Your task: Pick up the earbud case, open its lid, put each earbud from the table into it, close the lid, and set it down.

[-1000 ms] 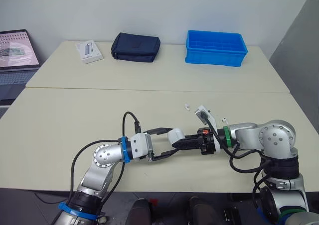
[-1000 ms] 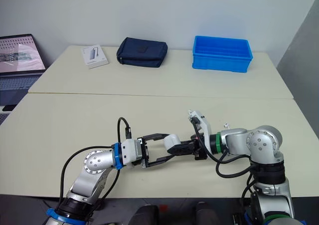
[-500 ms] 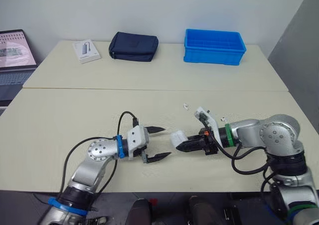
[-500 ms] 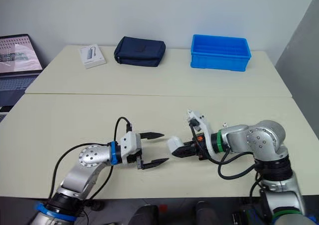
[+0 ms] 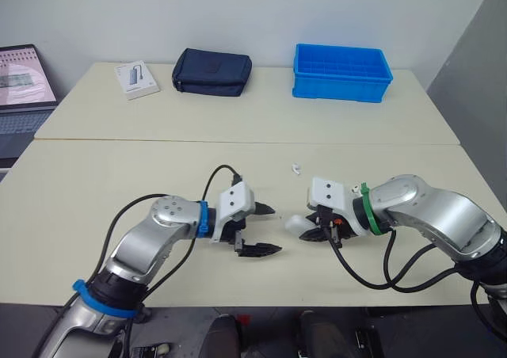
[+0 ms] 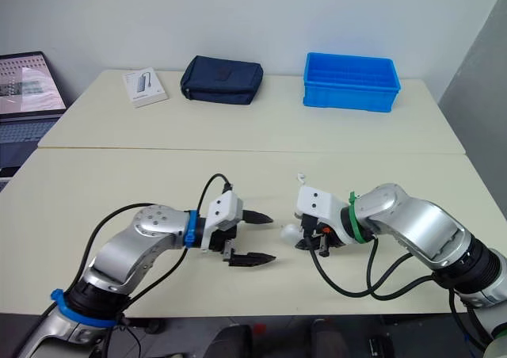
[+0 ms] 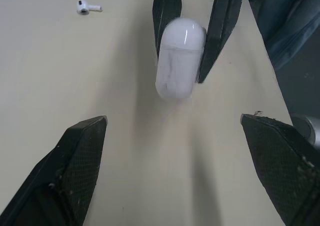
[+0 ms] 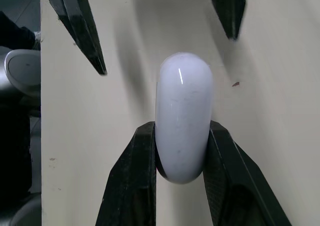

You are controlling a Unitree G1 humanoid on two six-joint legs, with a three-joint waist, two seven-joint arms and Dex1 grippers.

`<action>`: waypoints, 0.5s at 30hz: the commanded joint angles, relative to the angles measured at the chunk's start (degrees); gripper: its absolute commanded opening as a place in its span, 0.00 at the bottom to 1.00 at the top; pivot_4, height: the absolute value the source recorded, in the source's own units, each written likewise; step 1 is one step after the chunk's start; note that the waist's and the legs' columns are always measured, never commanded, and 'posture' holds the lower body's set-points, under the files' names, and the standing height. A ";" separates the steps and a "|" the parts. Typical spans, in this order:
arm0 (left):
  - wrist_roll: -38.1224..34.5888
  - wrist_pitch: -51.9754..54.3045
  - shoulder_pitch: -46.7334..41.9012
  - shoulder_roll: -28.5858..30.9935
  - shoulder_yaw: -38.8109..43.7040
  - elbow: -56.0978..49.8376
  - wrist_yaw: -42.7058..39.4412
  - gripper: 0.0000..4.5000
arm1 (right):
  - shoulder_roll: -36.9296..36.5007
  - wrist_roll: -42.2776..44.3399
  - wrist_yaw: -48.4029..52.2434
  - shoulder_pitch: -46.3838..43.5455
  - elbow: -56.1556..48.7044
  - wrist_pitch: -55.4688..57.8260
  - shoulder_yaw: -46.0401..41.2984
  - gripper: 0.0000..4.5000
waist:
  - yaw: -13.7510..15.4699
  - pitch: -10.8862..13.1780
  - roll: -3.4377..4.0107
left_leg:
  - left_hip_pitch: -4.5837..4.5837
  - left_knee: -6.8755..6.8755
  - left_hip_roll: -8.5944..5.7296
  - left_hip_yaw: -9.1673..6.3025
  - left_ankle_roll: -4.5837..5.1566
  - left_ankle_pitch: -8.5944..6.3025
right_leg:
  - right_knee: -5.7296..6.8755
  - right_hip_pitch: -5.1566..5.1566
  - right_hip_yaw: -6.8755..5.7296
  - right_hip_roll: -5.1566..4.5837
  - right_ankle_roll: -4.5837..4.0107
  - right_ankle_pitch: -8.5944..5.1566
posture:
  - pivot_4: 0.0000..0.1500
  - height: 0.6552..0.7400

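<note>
right gripper (image 8: pixel 181 136) pinches earbud case (image 7: pixel 179 58) | left gripper (image 5: pixel 270 230) spread wide, empty | risk: rounded case could squirt from narrow pinch during lid opening

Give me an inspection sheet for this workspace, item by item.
Surface: beige table, two tops joined.
Job's things: earbud case, lid closed; two earbuds loose on the table.
Clutter: dark pouch, blue bin and white box along the far edge; laptop beyond the left end.
Grippers: left gripper open, facing the case, apart from it; right gripper shut on the case.
Cables: black cables looping off both wrists.
Surroundings: white wall.
</note>
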 commanded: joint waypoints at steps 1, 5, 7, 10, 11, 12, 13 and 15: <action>0.91 -0.79 -1.76 -2.00 -0.77 0.50 0.91 1.00 | 0.19 -2.00 2.39 -1.65 -0.25 -1.57 -0.66 0.19 | 0.01 0.00 0.00 | 0.00 0.10 0.00 0.00 0.00 0.00 | 0.03 0.02 0.00 0.00 0.01 0.01 | 1.00 0.97; 1.78 -0.88 -3.67 -3.98 -1.90 2.20 0.64 1.00 | 0.62 -3.67 3.90 -1.72 -0.27 -1.81 -0.64 0.19 | 0.01 0.00 0.00 | 0.00 0.28 0.00 -0.02 0.01 0.00 | 0.10 0.07 0.00 0.00 0.05 0.04 | 1.00 0.97; 1.65 -0.41 -4.43 -4.62 -2.09 2.60 0.39 1.00 | 0.89 -4.21 4.37 -1.70 -0.37 -1.68 -0.77 0.19 | 0.00 0.00 0.00 | -0.01 0.34 -0.01 -0.02 0.01 0.00 | 0.14 0.08 0.01 0.00 0.07 0.05 | 1.00 0.97; 1.50 0.08 -5.34 -5.67 -2.31 3.24 0.12 0.96 | 1.47 -5.17 5.05 -1.87 -0.31 -1.58 -0.89 0.19 | 0.01 0.00 0.00 | -0.01 0.38 -0.01 -0.01 0.01 0.00 | 0.19 0.08 0.04 0.00 0.09 0.06 | 1.00 0.97; 1.40 0.32 -5.55 -5.98 -2.34 3.30 0.10 0.91 | 1.59 -5.40 5.21 -1.87 -0.35 -1.55 -0.94 0.19 | 0.01 0.00 0.00 | 0.00 0.38 -0.01 -0.01 0.00 0.00 | 0.21 0.08 0.03 0.00 0.09 0.06 | 1.00 0.97; 1.11 0.78 -5.69 -6.20 -2.39 3.22 -0.15 0.86 | 1.70 -5.56 5.33 -1.84 -0.42 -1.48 -1.02 0.19 | 0.00 0.00 0.00 | 0.00 0.39 -0.02 -0.01 0.01 0.00 | 0.25 0.07 0.05 0.00 0.09 0.06 | 1.00 0.97; 0.99 1.04 -5.80 -6.30 -2.42 3.17 -0.43 0.79 | 1.86 -5.74 5.43 -1.85 -0.45 -1.40 -1.05 0.19 | 0.00 0.00 0.00 | 0.01 0.40 -0.02 -0.01 0.00 0.00 | 0.31 0.07 0.05 0.00 0.10 0.06 | 1.00 0.97; 0.96 1.34 -5.93 -6.31 -2.50 3.12 -0.94 0.64 | 2.12 -6.09 5.67 -1.81 -0.54 -1.27 -1.15 0.19 | 0.00 0.00 0.00 | 0.02 0.42 -0.02 -0.02 0.00 0.00 | 0.42 0.03 0.05 0.00 0.09 0.05 | 1.00 0.97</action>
